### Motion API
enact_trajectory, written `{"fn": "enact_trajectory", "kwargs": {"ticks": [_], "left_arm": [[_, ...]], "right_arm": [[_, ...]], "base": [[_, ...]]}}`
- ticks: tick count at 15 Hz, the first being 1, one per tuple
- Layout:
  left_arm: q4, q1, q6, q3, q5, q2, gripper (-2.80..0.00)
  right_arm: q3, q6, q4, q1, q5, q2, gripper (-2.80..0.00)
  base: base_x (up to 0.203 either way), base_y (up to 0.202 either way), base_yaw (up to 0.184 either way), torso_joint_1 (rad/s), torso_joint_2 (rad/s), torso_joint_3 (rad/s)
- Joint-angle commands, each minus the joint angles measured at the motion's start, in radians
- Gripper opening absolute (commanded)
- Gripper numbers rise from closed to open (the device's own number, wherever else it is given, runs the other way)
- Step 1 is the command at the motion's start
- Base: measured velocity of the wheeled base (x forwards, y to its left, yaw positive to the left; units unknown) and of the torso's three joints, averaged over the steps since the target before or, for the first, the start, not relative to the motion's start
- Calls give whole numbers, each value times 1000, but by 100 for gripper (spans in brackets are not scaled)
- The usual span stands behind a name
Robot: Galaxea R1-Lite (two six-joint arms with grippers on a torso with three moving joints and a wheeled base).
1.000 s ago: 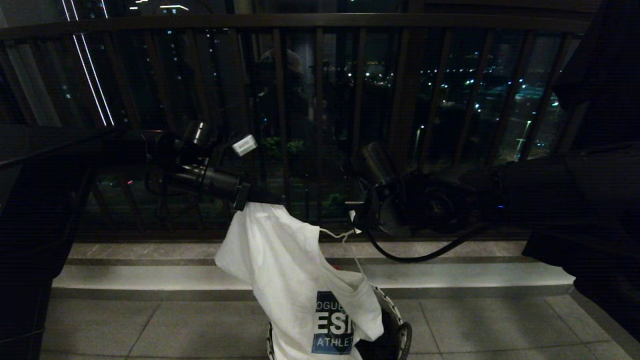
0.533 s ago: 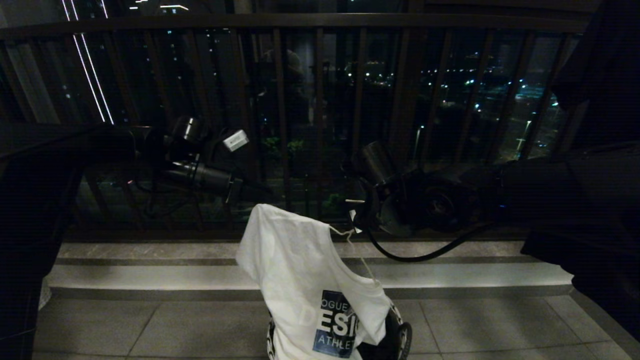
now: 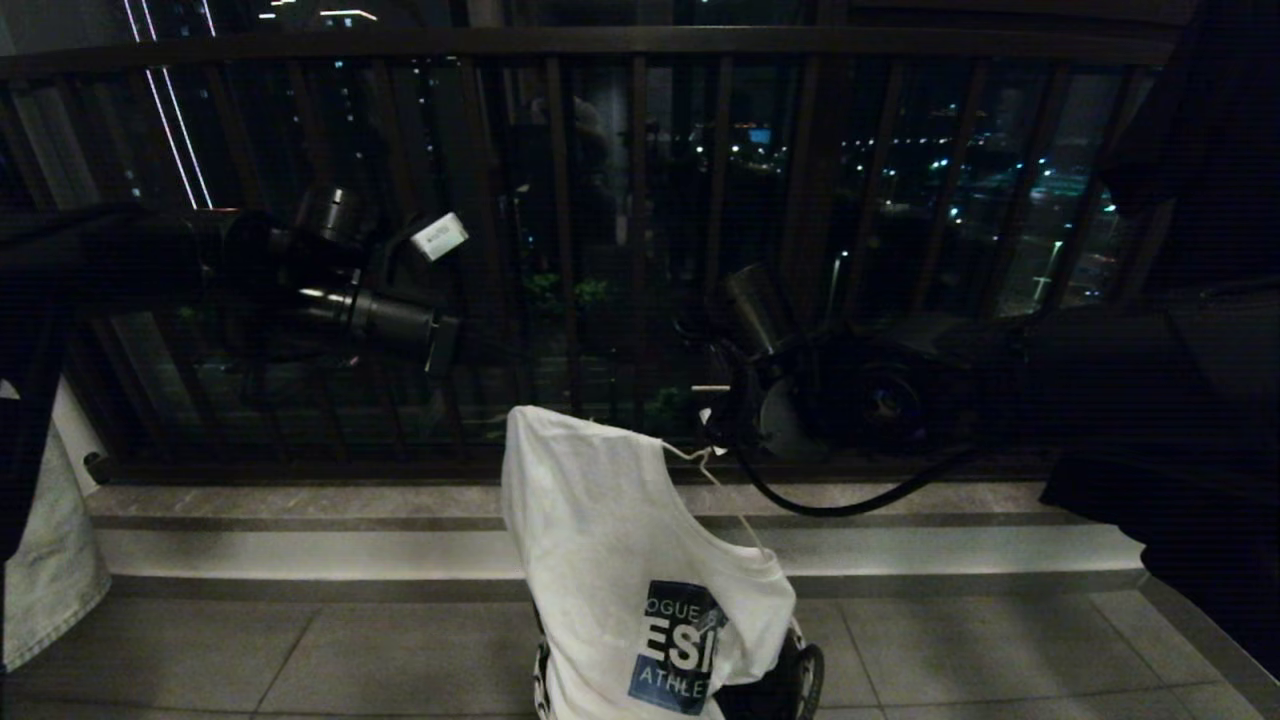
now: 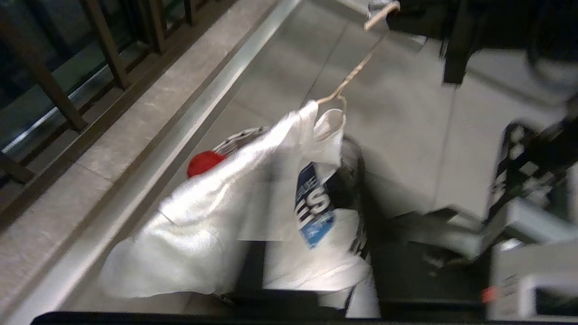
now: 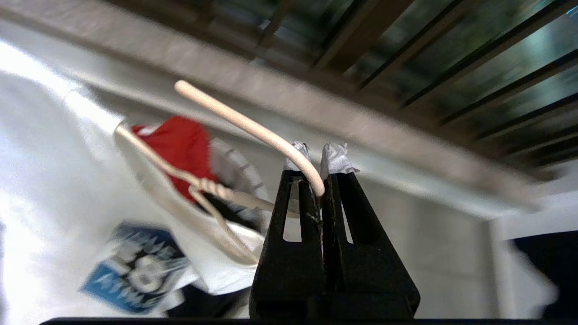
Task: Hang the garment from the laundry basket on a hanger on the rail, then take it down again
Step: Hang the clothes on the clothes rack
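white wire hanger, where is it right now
In the head view the thin white wire hanger hangs centre frame from the shut right gripper, its lower part inside the white printed T-shirt, above the laundry basket.

The head camera looks down and forward at the dark railing (image 3: pixel 640 200) — both wrist cameras sit close, looking down on the same white T-shirt (image 3: pixel 620 560).

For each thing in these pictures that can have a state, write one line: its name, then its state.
T-shirt: draped on the hanger, lower part over the basket.
Hanger: tilted, hook pinched in the right gripper, off any rail.
Basket: on the floor, upright, mostly hidden.
Right gripper: shut on the hanger's hook.
Left gripper: clear of the T-shirt, holding nothing.
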Motion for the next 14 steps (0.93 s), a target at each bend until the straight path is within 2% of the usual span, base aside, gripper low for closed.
{"fn": "enact_trajectory", "kwargs": {"ticks": [1, 4, 7, 9, 10, 14], "left_arm": [[4, -9, -71, 6, -4, -71, -280], [7, -6, -149, 103, -3, -168, -280], [4, 22, -171, 338, -1, -309, -280], [2, 34, -174, 447, 5, -379, -280], [3, 36, -175, 464, 16, -393, -280], [10, 28, -171, 427, 128, -436, -280]], "right_arm": [[-13, -55, 3, 8, -38, -50, -280], [-17, -112, 8, 13, -47, -124, -280], [-33, -179, 41, 42, -56, -215, -280], [-80, -202, 79, 58, -72, -233, -280], [-102, -220, 91, 66, -73, -240, -280], [-165, -319, 104, 86, -70, -240, -280]], "base": [[0, 0, 0, 0, 0, 0], [0, 0, 0, 0, 0, 0], [0, 0, 0, 0, 0, 0], [0, 0, 0, 0, 0, 0], [0, 0, 0, 0, 0, 0], [0, 0, 0, 0, 0, 0]]}}
